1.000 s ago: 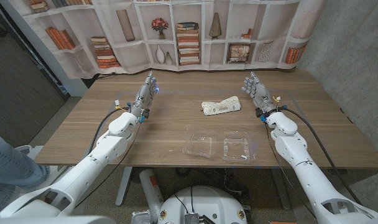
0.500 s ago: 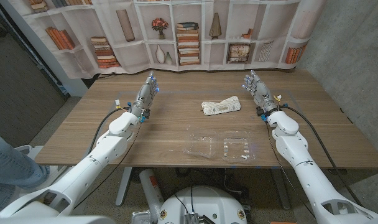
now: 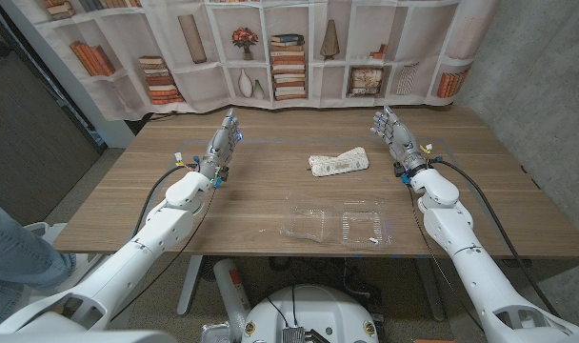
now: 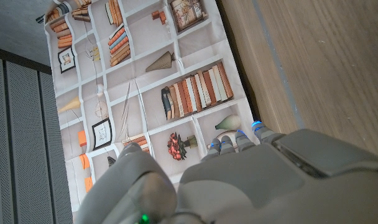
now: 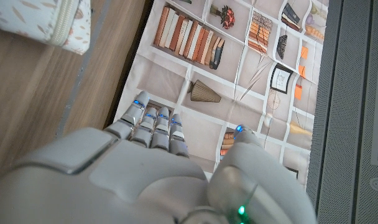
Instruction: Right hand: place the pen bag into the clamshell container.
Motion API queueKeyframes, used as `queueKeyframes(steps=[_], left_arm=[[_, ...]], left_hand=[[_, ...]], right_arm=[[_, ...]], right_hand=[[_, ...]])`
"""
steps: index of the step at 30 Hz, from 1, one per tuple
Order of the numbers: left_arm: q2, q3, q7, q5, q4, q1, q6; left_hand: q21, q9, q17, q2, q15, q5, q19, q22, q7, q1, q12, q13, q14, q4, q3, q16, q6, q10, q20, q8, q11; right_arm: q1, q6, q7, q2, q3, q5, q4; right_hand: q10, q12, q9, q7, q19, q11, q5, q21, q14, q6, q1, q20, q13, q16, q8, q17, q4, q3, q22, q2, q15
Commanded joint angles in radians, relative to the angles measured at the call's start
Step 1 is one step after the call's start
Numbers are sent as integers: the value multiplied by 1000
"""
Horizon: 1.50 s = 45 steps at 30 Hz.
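A printed curtain [image 3: 309,48] showing shelves of books and vases hangs behind a wooden table [image 3: 270,191]; grey concrete wall stands at the right. On the table, near its middle, lies the pen bag [image 3: 338,163], a pale patterned pouch with a zip, resting on its side; nearer the front edge, apart from the bag, sits the clear clamshell [image 3: 332,225], opened out with both halves flat. The right hand [image 3: 394,138] is raised over the table's right part, just beside the bag but not touching it, fingers straight and apart, holding nothing; its wrist view shows the bag's zipped corner [image 5: 49,22] close by. The left hand [image 3: 225,141] is raised over the table's left part, well away from the bag, fingers extended, holding nothing.
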Motion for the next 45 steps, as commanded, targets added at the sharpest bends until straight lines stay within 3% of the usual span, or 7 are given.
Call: queueKeyframes(steps=[1,26,45], left_arm=[[6,-6,6,4,-14,12,0],[25,-10,11,13,-32,26,15],[25,-4,1,15,-32,9,23]], left_hand=[[-1,4,2,5,3,5,-132,4,1,8,6,3,-74,3,-5,4,2,0,2,5,-6],[-8,4,2,15,3,7,-129,4,-1,15,9,3,-69,1,-5,4,12,11,4,7,-6],[-14,4,2,23,1,8,-125,4,-1,22,10,3,-64,-1,-5,4,20,17,8,8,-7]], right_arm=[[-7,24,-30,-24,-22,-39,-26],[7,60,-63,-82,-90,-96,-43],[2,117,-151,-147,-139,-177,-69]], right_hand=[[4,4,3,-3,5,-6,7,-4,9,10,14,-36,3,2,8,2,-5,3,5,-1,2],[2,-1,4,-15,0,-16,8,-25,3,10,30,-36,3,-6,4,1,-17,9,5,8,0],[8,-1,4,-26,9,-23,8,-36,8,16,46,-38,3,-7,4,0,-29,13,5,10,-9]])
